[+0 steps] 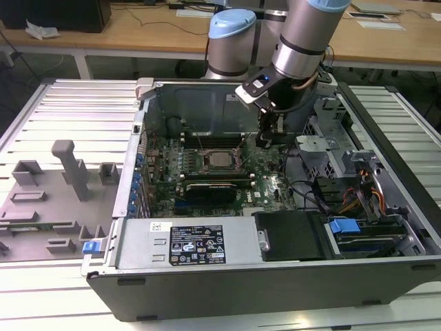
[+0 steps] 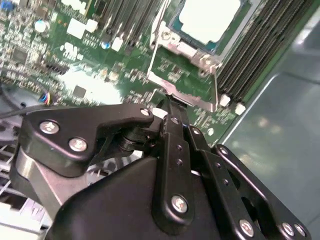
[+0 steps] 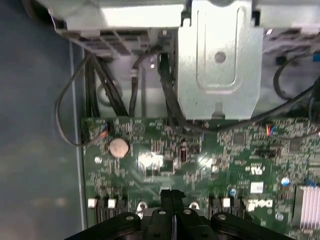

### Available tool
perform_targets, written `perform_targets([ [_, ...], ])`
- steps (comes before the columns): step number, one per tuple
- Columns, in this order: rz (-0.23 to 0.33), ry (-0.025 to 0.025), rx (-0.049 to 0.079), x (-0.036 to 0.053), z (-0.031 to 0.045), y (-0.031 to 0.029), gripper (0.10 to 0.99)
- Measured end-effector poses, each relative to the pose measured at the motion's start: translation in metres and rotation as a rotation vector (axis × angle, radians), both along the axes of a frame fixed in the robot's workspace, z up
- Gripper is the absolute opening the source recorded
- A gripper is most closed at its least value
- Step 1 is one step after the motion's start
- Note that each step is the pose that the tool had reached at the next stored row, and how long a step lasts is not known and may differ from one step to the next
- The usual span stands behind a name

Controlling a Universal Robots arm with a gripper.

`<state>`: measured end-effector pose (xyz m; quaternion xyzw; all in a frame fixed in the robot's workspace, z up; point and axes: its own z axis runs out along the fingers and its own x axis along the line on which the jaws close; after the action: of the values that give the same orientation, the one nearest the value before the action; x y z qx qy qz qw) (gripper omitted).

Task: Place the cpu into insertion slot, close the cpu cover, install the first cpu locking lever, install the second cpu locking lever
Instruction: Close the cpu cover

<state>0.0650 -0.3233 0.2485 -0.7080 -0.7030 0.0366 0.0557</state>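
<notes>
The cpu (image 1: 220, 160) (image 2: 209, 17) lies flat in the insertion slot (image 1: 206, 167), its pale metal top bare. The cpu cover (image 2: 182, 96) is lifted off the socket, and green board shows through its window. Its hinged edge is by the cpu and its free edge is just short of my fingertips. My gripper (image 1: 269, 141) (image 2: 167, 107) (image 3: 170, 196) is shut with nothing between its fingers. It hangs low over the motherboard, to the exterior view's right of the socket. I cannot tell the locking levers from the other metal around the socket.
A black graphics card (image 1: 210, 186) lies in front of the socket, and memory slots (image 2: 260, 45) run beside it. A metal drive cage (image 3: 220, 60) and cables (image 3: 100, 85) stand close to the gripper. The case wall (image 2: 280, 130), the power supply (image 1: 196, 243) and a grey fixture tray (image 1: 48, 200) also stand nearby.
</notes>
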Motion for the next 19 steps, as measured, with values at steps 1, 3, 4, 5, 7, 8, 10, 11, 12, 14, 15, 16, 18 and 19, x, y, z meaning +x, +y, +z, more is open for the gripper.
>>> perform_targets([
  [1,0.000,0.0001,0.000,0.0000,0.0000,0.0000,0.106],
  [3,0.000,-0.0003,0.000,-0.0012,0.0000,0.0001,0.106],
  [4,0.000,-0.0017,0.000,-0.0039,0.0000,0.0006,0.106],
  [5,0.000,-0.0026,0.000,-0.0056,0.0000,0.0010,0.106],
  [7,0.000,-0.0053,0.000,-0.0103,0.0001,0.0021,0.106],
  [8,0.000,-0.0078,0.000,-0.0135,0.0000,0.0026,0.106],
  [10,0.000,-0.0116,0.000,-0.0205,0.0000,0.0035,0.106],
  [11,0.000,-0.0125,0.000,-0.0223,0.0000,0.0037,0.106],
  [12,0.000,-0.0133,0.000,-0.0251,0.0000,0.0040,0.106],
  [14,0.000,-0.0141,0.000,-0.0289,0.0000,0.0044,0.106],
  [15,0.000,-0.0141,0.000,-0.0295,0.0000,0.0045,0.106],
  [16,0.000,-0.0140,0.000,-0.0302,0.0000,0.0046,0.106],
  [18,0.000,-0.0142,0.000,-0.0322,0.0000,0.0050,0.106],
  [19,0.000,-0.0142,0.000,-0.0338,0.0000,0.0053,0.106],
])
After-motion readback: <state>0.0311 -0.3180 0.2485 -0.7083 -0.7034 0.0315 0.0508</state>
